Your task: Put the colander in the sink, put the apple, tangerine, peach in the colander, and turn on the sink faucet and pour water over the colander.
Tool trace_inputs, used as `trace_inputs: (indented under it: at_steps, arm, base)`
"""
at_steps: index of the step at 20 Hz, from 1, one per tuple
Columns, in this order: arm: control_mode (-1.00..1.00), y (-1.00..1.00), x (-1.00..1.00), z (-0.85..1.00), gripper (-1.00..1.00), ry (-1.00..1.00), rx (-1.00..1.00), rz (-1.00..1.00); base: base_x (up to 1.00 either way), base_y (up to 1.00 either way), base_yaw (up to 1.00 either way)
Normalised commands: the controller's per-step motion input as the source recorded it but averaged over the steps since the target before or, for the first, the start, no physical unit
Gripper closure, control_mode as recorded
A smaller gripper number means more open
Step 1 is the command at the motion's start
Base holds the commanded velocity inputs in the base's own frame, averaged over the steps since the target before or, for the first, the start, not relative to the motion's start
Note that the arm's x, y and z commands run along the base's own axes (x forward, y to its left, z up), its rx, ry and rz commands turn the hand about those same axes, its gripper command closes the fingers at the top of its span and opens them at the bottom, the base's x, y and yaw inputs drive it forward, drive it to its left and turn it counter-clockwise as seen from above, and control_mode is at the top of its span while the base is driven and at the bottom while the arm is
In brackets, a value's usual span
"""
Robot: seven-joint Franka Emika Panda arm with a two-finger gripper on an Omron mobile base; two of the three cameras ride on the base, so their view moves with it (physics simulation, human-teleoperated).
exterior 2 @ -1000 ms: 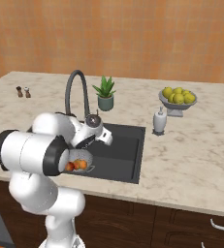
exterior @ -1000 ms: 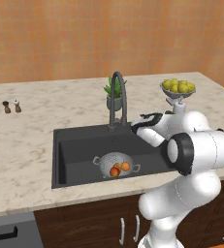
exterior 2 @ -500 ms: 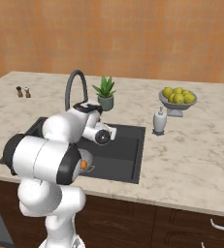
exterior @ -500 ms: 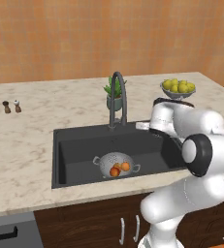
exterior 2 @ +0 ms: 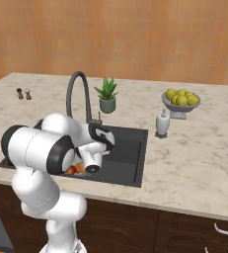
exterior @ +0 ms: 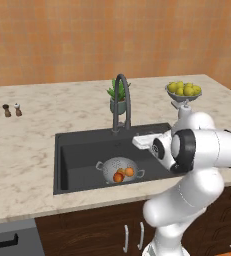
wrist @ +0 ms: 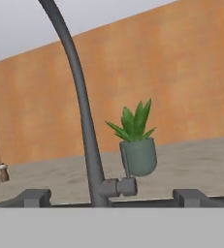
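Note:
The silver colander [exterior: 118,167] sits on the floor of the dark sink [exterior: 82,150]. In it lie the red apple [exterior: 118,178], the tangerine [exterior: 130,172] and the peach [exterior: 121,171], close together. The sink faucet [exterior: 122,100] arches up behind the basin; no water shows at its spout. My gripper [exterior: 137,141] hovers open over the sink's back right, just in front of the faucet base [wrist: 101,190]. The hand view has the small lever [wrist: 128,185] between my wide-apart fingertips [wrist: 33,197]. From the right, my arm hides most of the colander, and the gripper [exterior 2: 107,140] holds nothing.
A potted plant [exterior: 118,97] stands right behind the faucet. A bowl of yellow fruit [exterior: 183,91] and a soap dispenser [exterior 2: 161,123] are on the counter right of the sink. Two small shakers [exterior: 12,110] stand far left.
The arm has swung its elbow round and the hand has sunk a little in front of the faucet base. The jaws stay open, and the colander and fruits have not moved.

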Motion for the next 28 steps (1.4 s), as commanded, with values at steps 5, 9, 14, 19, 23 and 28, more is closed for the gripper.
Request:
trace_inputs:
  at_steps: [5, 9, 14, 19, 23, 28]
  arm:
    - [-1.00, -0.25, 0.00, 0.50, -1.00, -0.11, 0.07, 0.00]
    - [-1.00, -0.03, 0.23, 0.39, -1.00, -0.01, 0.03, 0.03]
    - [-1.00, 0.03, 0.47, 0.11, -1.00, 0.00, 0.01, 0.06]
    - [-1.00, 0.06, 0.17, -0.09, -1.00, -0.04, 0.00, 0.06]
    - [-1.00, 0.16, 0.33, 0.00, -1.00, -0.06, 0.00, 0.00]
    - [-1.00, 0.21, 0.27, -0.06, -1.00, -0.05, 0.00, 0.00]
  base:
    - [0.00, 0.00, 0.00]
    - [0.00, 0.00, 0.00]
    - [0.00, 0.00, 0.00]
    - [0.00, 0.00, 0.00]
    - [0.00, 0.00, 0.00]
    - [0.00, 0.00, 0.00]
